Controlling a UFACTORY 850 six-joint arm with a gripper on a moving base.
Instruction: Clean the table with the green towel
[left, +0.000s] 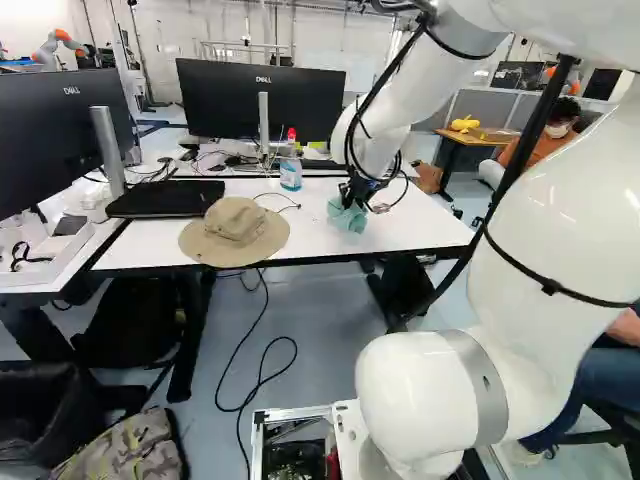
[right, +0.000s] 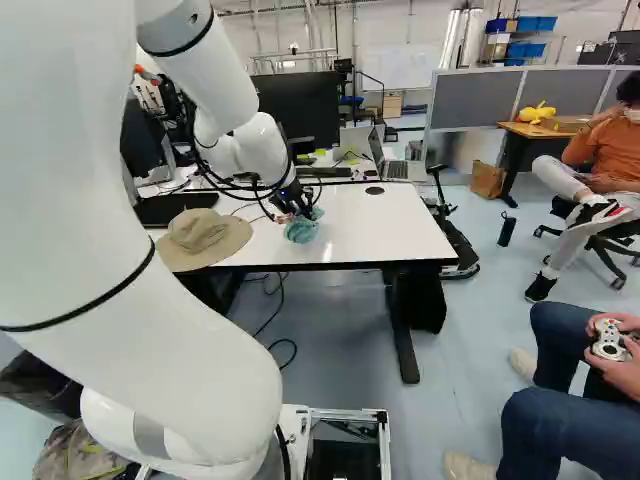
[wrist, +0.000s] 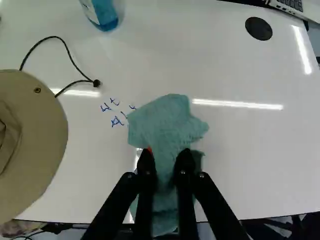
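Towel (wrist: 165, 120) is in your claw (left: 353, 196), bunched between the two fingers and held from both sides. You've got it low over the counter (wrist: 250, 160), toward the near edge; part of it spreads out ahead of the fingertips. Can't tell how much of it touches the top.

Blue ink marks (wrist: 117, 121) sit right at the towel's edge, on the hat side. Hat (left: 235, 228) is left of the towel in your left base view, apart from it, brim at the counter's near edge. Its cord (wrist: 72, 56) loops out onto the white top. Bottle (left: 290, 168), upright, red at the top, blue liquid, is behind the towel, between hat and claw in that view. Laptop (right: 394, 167) is open, further back in your right base view
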